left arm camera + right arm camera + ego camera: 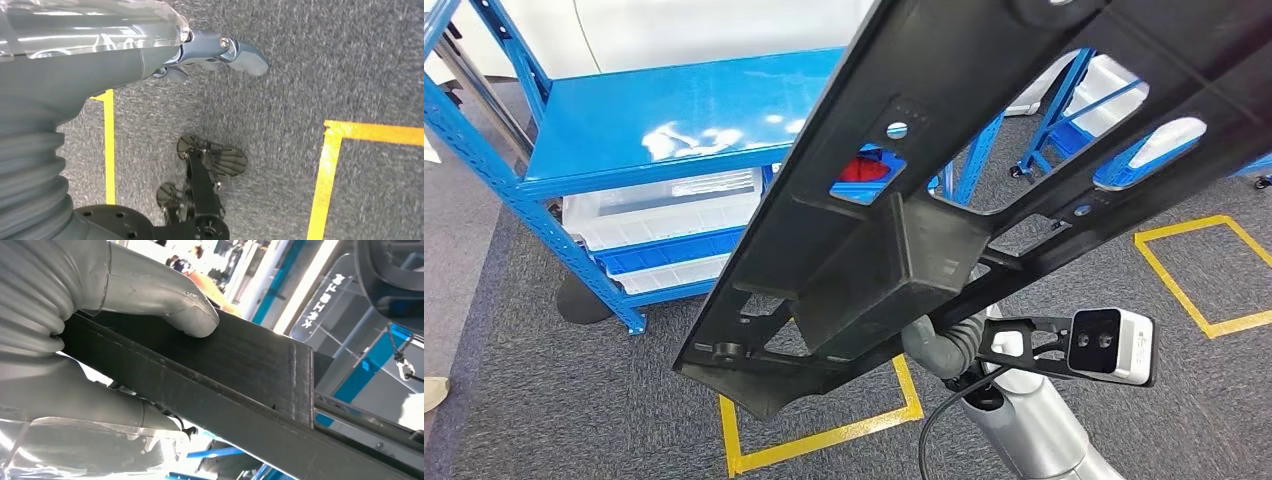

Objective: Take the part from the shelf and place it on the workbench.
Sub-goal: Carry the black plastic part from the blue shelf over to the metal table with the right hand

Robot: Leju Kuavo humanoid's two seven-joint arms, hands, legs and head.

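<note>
Above blue shelf (674, 110), long black part (944, 190) held aloft, tilted, crossing head view diagonally; low end over yellow floor tape square (824, 430), well off shelf's blue top. Right hand (100, 340) grips part's boxy middle section, thumb (170, 305) pressed on one face, rest of hand under opposite face. Left hand (220, 52) hangs over grey carpet (325, 60) away from shelf, holding nothing, fingers loosely extended. White bins (664, 215) on shelf's lower level.
</note>
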